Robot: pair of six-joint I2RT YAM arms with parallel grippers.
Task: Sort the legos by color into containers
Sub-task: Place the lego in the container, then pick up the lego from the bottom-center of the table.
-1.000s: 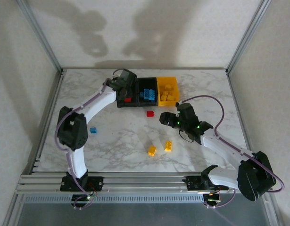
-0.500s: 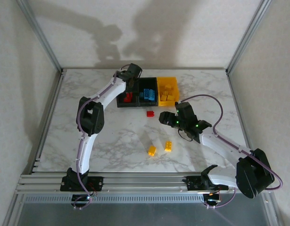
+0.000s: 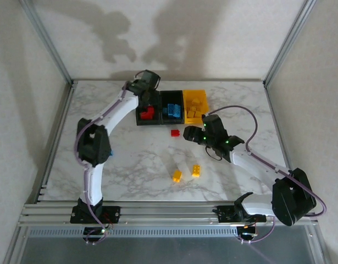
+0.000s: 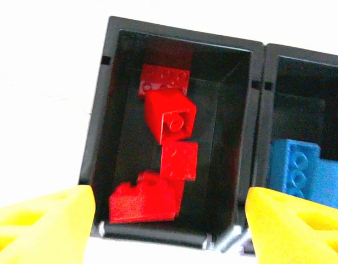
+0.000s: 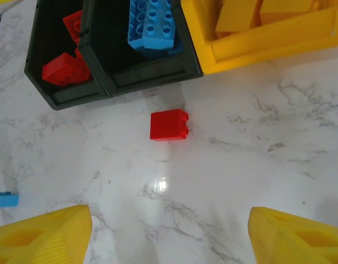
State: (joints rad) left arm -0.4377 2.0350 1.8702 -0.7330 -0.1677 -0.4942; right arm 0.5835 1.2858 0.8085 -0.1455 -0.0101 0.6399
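Note:
Three joined bins stand at the back: a left black bin (image 3: 140, 120) holding red legos (image 4: 171, 118), a middle black bin (image 3: 171, 121) holding blue legos (image 5: 155, 22), and a yellow bin (image 3: 185, 104) with yellow legos. My left gripper (image 3: 146, 91) hovers open over the left black bin (image 4: 97, 137), nothing between its fingers. A loose red lego (image 3: 175, 132) (image 5: 169, 125) lies just in front of the bins. My right gripper (image 3: 189, 135) is open beside it, the lego a little ahead of its fingertips. Two yellow legos (image 3: 177, 176) (image 3: 196, 170) lie nearer the front.
A small blue lego (image 5: 5, 199) lies on the marble at the left, beside the left arm's elbow (image 3: 93, 146). Metal frame posts and white walls enclose the table (image 3: 234, 110). The rail with the arm bases runs along the near edge.
The left arm's elbow has swung about while its gripper stays over the left black bin, where more red legos now show. The right gripper has crept up toward the loose red lego.

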